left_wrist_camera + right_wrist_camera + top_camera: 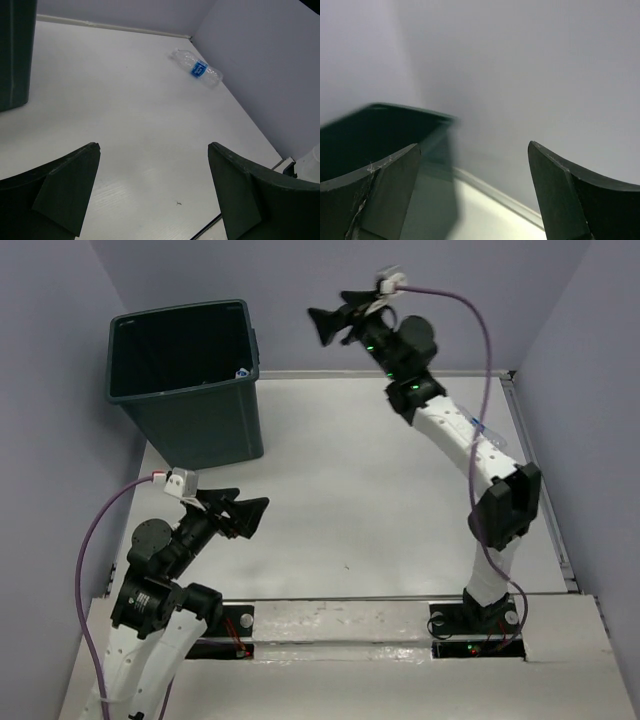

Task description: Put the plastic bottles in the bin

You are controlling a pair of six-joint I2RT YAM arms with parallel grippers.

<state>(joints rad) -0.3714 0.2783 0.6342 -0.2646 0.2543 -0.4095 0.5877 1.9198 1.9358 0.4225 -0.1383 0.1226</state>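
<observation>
The tall dark grey-green bin (190, 415) stands at the far left of the table; something small with a blue spot (240, 371) shows just inside its right rim. A clear plastic bottle (197, 68) with a blue label lies on the table by the right wall; in the top view it (487, 432) is mostly hidden behind the right arm. My left gripper (258, 510) is open and empty, well above the near left of the table (153, 146). My right gripper (318, 325) is open and empty, held high to the right of the bin (473, 145).
The bin's side shows at the left edge of the left wrist view (15, 50) and, blurred, in the right wrist view (370, 135). Lilac walls close the table at the back and sides. A raised strip (545, 490) runs along the right edge.
</observation>
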